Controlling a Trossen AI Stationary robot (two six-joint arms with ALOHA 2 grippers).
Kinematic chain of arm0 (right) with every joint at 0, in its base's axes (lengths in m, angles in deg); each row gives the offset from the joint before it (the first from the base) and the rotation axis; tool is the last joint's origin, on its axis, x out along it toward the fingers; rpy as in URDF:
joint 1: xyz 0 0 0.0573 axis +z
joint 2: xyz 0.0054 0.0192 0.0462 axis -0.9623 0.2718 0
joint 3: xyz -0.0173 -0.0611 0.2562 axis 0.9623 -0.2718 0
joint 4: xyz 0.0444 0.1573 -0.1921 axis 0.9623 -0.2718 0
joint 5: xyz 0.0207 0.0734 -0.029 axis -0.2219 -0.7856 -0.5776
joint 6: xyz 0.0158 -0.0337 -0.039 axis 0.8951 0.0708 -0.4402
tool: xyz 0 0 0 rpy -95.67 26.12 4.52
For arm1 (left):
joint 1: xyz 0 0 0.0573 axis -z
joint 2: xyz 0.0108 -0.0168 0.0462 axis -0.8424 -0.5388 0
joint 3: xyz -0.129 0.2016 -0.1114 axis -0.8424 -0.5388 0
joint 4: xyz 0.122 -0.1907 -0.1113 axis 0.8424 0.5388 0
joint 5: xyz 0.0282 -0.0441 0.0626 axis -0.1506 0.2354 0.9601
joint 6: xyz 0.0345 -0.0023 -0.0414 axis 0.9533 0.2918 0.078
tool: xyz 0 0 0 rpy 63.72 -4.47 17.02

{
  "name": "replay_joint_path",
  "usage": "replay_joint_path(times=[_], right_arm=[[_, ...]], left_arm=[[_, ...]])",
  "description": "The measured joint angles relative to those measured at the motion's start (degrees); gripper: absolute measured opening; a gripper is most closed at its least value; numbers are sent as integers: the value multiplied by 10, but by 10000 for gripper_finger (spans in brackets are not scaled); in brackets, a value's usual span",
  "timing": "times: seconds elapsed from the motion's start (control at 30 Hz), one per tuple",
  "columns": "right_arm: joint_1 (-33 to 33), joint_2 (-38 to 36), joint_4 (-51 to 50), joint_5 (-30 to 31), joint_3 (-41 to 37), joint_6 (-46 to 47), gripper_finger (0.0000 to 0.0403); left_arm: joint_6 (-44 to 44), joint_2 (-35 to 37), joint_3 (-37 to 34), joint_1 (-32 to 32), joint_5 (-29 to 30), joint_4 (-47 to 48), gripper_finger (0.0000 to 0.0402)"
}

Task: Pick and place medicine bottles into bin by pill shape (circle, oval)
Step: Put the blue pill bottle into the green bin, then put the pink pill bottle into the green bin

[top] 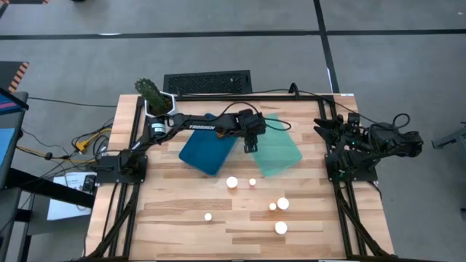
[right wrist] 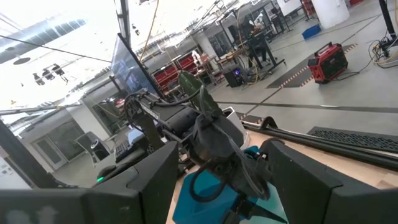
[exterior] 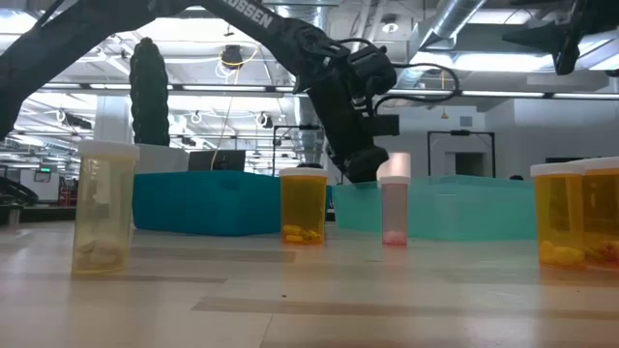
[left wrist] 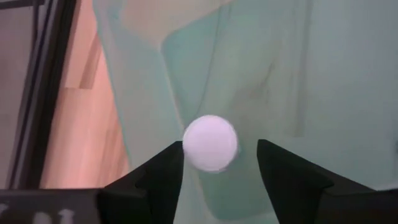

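Observation:
My left gripper (top: 251,142) hangs open over the near-left edge of the mint green tray (top: 280,153), beside the dark blue tray (top: 207,151). In the left wrist view a bottle's round white cap (left wrist: 210,143) shows from above between the two fingers, with the green tray (left wrist: 311,74) beneath it; its body is hidden under the cap. Several white-capped bottles stand on the wood nearer the front, among them one (top: 232,182) and a smaller one (top: 253,182). My right gripper (right wrist: 217,186) is open and empty at the table's right side (top: 324,127). My left gripper points down over the bottle. One finger (left wrist: 165,174) stands right at the edge of the cap; I cannot tell whether it touches. The other finger (left wrist: 280,174) is clearly apart from the cap.
A white pot with a cactus (top: 154,98) stands at the far left corner. More bottles stand toward the front right (top: 283,204) (top: 281,228) and the front centre (top: 208,216). In the low view an amber bottle (exterior: 303,205) and a slim one (exterior: 394,205) stand before the trays.

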Motion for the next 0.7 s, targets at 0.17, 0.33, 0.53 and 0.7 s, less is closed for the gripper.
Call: replay_joint_path(times=[0.17, 0.33, 0.53, 0.7], right_arm=[[0, 0, 0, 0, 0, 0, 260], [0, 0, 0, 0, 0, 0, 260], [0, 0, 0, 0, 0, 0, 260], [0, 0, 0, 0, 0, 0, 260]], left_arm=[[0, 0, 0, 0, 3, 1, 216], [0, 0, 0, 0, 4, 0, 217], [9, 0, 22, 0, 7, 8, 218], [21, 0, 52, 0, 17, 23, 218]])
